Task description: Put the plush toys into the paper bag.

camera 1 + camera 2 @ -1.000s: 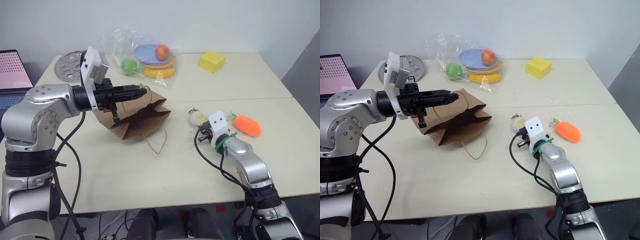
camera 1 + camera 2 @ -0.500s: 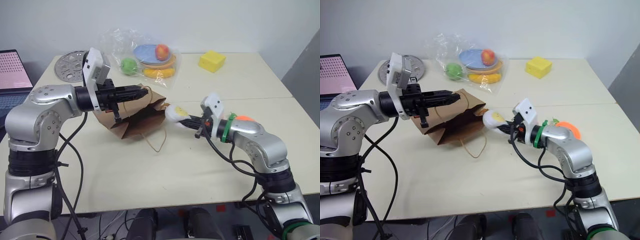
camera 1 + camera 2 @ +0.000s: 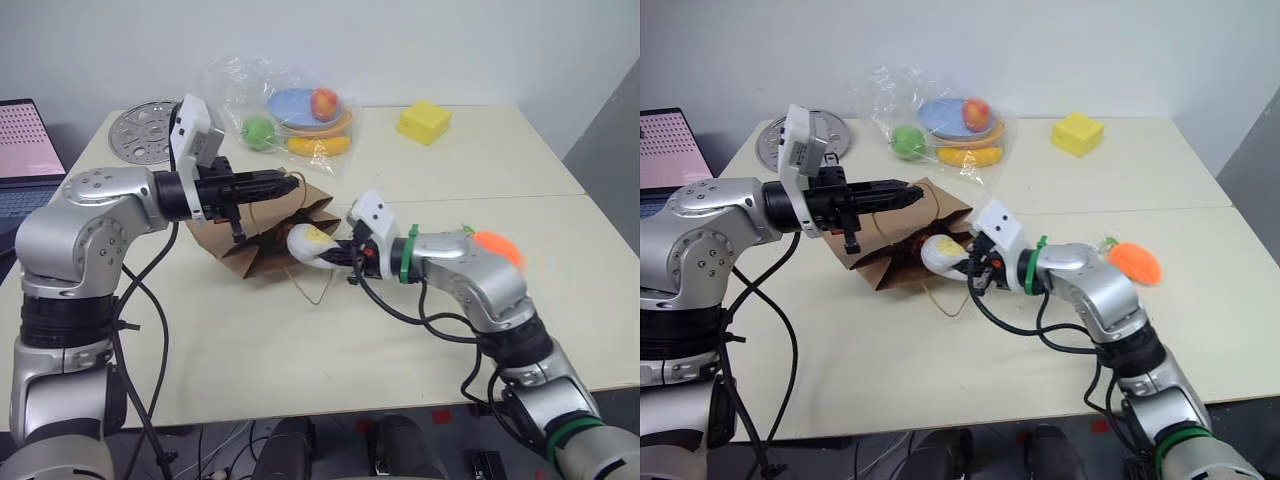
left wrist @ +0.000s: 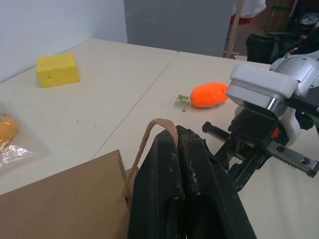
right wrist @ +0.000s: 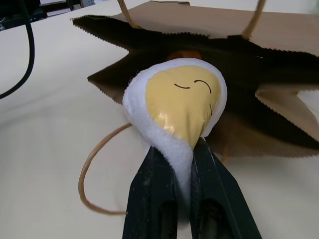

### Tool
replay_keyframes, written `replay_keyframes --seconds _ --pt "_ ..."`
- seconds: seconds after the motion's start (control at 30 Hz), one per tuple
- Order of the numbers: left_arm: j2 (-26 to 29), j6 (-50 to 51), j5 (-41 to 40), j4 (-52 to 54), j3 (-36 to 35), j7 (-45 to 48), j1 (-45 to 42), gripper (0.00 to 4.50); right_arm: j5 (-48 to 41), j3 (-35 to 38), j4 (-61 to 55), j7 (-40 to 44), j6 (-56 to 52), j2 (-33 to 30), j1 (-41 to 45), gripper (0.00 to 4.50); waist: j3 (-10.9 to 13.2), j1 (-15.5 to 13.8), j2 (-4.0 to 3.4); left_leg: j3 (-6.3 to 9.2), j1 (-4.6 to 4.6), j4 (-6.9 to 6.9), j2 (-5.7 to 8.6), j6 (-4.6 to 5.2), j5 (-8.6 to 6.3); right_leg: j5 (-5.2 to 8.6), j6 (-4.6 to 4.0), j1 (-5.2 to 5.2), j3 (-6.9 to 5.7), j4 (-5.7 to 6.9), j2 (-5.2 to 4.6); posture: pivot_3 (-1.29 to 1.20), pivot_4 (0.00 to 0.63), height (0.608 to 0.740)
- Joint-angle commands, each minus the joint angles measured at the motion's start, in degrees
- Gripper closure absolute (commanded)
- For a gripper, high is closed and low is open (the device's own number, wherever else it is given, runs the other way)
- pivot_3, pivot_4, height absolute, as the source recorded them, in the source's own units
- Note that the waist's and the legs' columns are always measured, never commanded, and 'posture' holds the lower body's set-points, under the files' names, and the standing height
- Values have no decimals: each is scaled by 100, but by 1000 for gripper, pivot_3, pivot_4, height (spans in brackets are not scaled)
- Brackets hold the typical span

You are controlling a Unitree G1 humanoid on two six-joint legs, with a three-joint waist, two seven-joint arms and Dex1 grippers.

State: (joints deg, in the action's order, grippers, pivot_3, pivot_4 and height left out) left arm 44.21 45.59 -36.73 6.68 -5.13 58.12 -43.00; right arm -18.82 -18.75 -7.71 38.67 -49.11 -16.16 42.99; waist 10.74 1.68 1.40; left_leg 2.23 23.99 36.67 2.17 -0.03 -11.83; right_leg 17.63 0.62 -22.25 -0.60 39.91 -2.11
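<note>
The paper bag (image 3: 262, 238) lies on its side on the table (image 3: 300, 360), left of the middle, with its open mouth turned to the right; its upper edge is lifted, because the left gripper (image 3: 290, 183) is closed on the upper twine handle (image 4: 158, 130) and holds it up above the bag; the lower twine handle (image 3: 318, 285) lies loose on the table on the near side of the bag. The right gripper (image 3: 335, 254) is closed on the egg plush toy (image 3: 308, 243), pinching its white edge between the two black fingers (image 5: 149, 199); the toy is held in the air just at the mouth of the bag, with its yellow face up, and most of it is outside the opening. In the right wrist view something orange can be seen deep in the dark inside of the bag, but I cannot tell what it is. The carrot plush toy (image 3: 1135, 262) lies on the table well to the right, apart from both grippers. At the far side of the table are a clear plastic bag with toy fruit and plates (image 3: 295, 115), a yellow block (image 3: 423, 122) and a round metal disc (image 3: 140, 130); a laptop (image 3: 25, 150) stands at the far left.
</note>
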Motion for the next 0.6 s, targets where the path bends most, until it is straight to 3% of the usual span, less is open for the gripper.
replay_keyframes --seconds 0.03,0.37,0.6 --pt "-82 -75 -67 176 -24 -43 -125 4500 190 -80 401 -160 280 402 385 4474 0 -1 0 0 0 0 0 0 0 0 0 0 0 0 0 0 150 740" --pt "-361 150 -354 311 -153 -263 -255 4500 987 -229 2953 -509 1742 1669 1098 4474 0 9 0 0 -2 -1 1 -1 0 0 -1 -2 0 4 2 0 150 740" --pt "-334 397 -666 478 -348 -474 -229 4500 1163 325 4273 -1210 2828 2505 1500 4474 0 14 0 1 -2 -3 1 -3 0 -1 -1 -6 1 6 1 0 150 740"
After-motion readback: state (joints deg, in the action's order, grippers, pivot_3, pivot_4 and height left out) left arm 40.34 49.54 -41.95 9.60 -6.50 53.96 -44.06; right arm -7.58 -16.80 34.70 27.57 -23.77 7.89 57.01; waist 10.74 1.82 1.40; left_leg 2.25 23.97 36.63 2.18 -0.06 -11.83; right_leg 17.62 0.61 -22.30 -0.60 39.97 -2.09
